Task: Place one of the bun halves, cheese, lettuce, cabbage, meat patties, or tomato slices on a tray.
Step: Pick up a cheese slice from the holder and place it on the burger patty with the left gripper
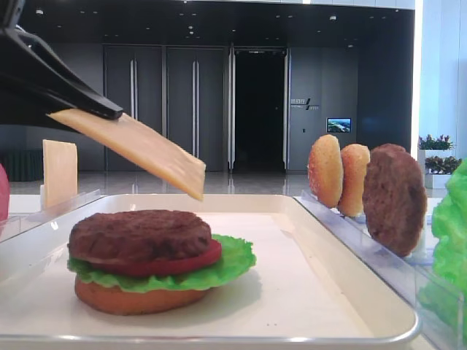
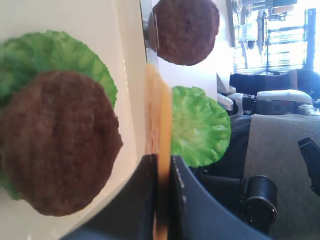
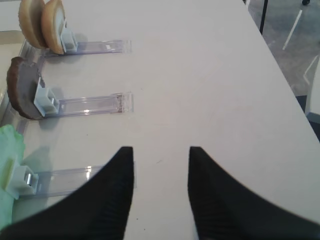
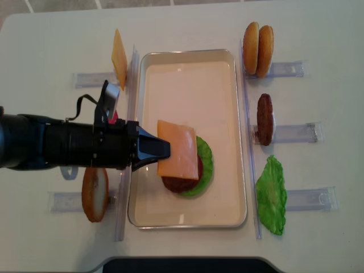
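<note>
My left gripper (image 4: 163,149) is shut on one edge of a pale yellow-orange cheese slice (image 4: 179,149). The slice hangs tilted above the stack, apart from it, in the high exterior view and sits edge-on between the jaws (image 2: 159,115). On the cream-white tray (image 4: 187,53) a stack stands: bun half (image 1: 131,299), lettuce (image 1: 233,262), tomato slice (image 1: 198,261) and meat patty (image 1: 139,233) on top. My right gripper (image 3: 161,150) is open over bare table with nothing between its fingers.
Clear rails flank the tray. Right of it stand two bun halves (image 4: 257,42), a patty (image 4: 264,119) and a lettuce leaf (image 4: 272,193). On the left stand another cheese slice (image 4: 119,58) and a bun half (image 4: 95,193).
</note>
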Tool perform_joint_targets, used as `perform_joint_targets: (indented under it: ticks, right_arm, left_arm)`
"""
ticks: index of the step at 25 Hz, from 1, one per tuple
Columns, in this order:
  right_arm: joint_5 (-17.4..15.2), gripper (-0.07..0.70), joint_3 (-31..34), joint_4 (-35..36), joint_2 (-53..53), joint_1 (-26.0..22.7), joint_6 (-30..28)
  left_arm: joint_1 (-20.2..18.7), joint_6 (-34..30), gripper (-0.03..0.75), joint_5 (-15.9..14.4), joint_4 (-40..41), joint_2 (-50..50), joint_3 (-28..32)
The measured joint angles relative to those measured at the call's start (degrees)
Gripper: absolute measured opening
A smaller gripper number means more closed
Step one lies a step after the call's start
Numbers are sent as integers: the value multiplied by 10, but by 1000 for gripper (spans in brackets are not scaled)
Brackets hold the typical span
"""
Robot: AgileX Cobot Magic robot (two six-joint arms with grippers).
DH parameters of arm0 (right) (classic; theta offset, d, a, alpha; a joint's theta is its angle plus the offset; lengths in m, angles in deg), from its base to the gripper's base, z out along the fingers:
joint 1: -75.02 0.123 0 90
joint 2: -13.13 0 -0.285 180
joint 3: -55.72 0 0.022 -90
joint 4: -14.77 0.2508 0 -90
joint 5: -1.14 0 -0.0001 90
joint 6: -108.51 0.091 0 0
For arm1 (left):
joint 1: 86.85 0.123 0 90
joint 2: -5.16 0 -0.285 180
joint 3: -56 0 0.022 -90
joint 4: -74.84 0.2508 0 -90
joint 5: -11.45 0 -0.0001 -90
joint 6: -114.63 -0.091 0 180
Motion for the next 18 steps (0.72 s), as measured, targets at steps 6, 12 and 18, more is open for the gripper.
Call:
perform_joint_targets:
  ticks: [6, 12, 18]
  right_arm:
    - [0, 286, 0, 0, 0, 0, 0]
    - [0, 286, 0, 0, 0, 0, 0]
    - [0, 286, 0, 0, 0, 0, 0]
  left_arm:
    - [0, -7, 34, 13, -8, -2, 0]
    - [0, -34, 34, 9, -24, -40, 0]
    - [0, -46, 34, 2, -26, -48, 0]
